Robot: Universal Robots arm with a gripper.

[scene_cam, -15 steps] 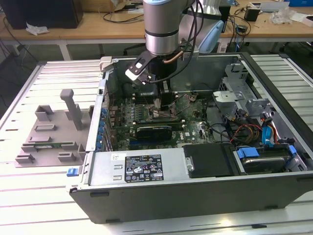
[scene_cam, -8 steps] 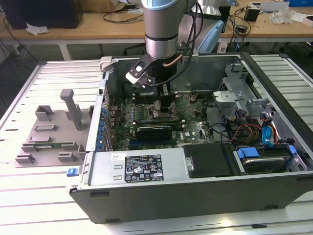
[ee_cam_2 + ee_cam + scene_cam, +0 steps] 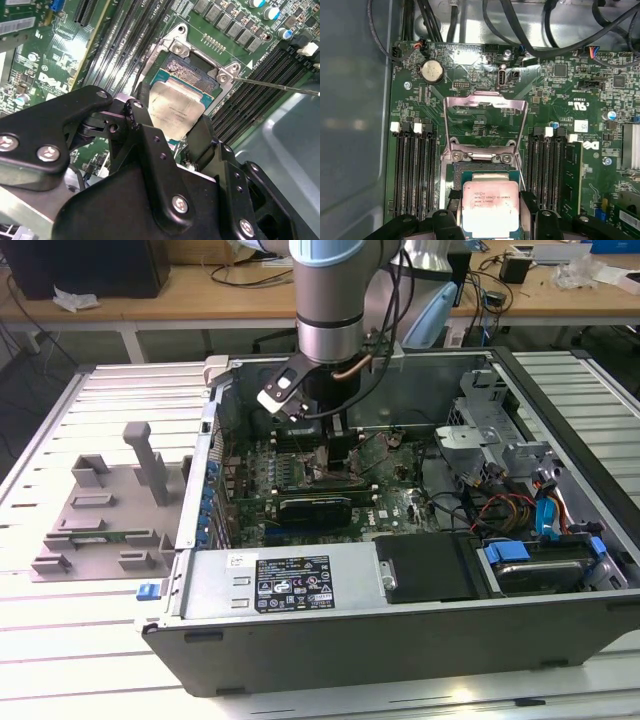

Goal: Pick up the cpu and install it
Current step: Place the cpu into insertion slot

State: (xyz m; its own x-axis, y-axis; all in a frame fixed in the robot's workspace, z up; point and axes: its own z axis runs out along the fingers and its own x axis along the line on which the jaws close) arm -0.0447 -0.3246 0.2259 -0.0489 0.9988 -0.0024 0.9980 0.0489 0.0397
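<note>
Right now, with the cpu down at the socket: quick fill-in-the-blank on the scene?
1. The tool is shut on the cpu, ___ the computer case.
2. The load plate of the socket is flipped ___.
3. The grey tray lies at the exterior view's ___ of the computer case.

Missing words: inside; open; left.

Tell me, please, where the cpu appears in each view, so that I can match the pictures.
Exterior view: look under the gripper, low inside the computer case.
Second wrist view: the cpu is at the centre, in the gripper, over the socket.
First wrist view: the cpu is in the gripper, beside the raised silver frame.
Shared landmark: that silver frame, in both wrist views.
</note>
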